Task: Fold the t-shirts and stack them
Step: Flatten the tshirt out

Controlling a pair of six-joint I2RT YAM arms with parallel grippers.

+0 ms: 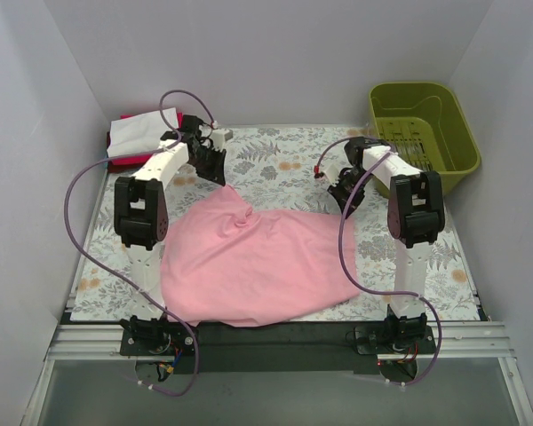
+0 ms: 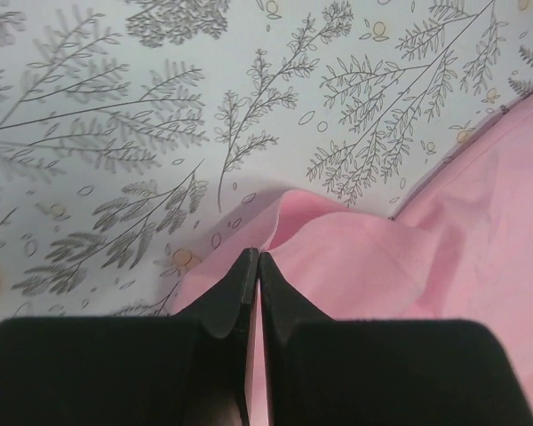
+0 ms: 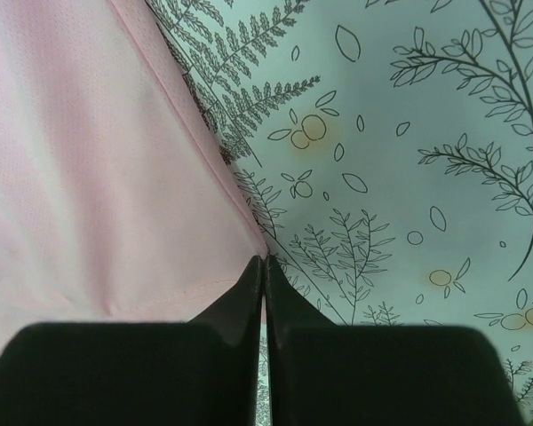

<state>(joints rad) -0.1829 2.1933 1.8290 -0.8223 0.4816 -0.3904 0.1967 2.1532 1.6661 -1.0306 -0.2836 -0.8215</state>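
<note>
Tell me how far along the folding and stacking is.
Done: a folded white cloth shirt lies on a red cloth shirt at the far left corner. In hand: the light pink cloth t-shirt lies spread, unfolded; the left gripper has its jaws shut on its far edge, the right gripper at a corner, seemingly pinching it. Left: fold the pink shirt and add it to that stack.

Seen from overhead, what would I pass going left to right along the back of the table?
Folded red and white shirts → left gripper, jaws shut → right gripper, jaws shut → green basket. The pink t-shirt spans the middle, so it's left out.
</note>
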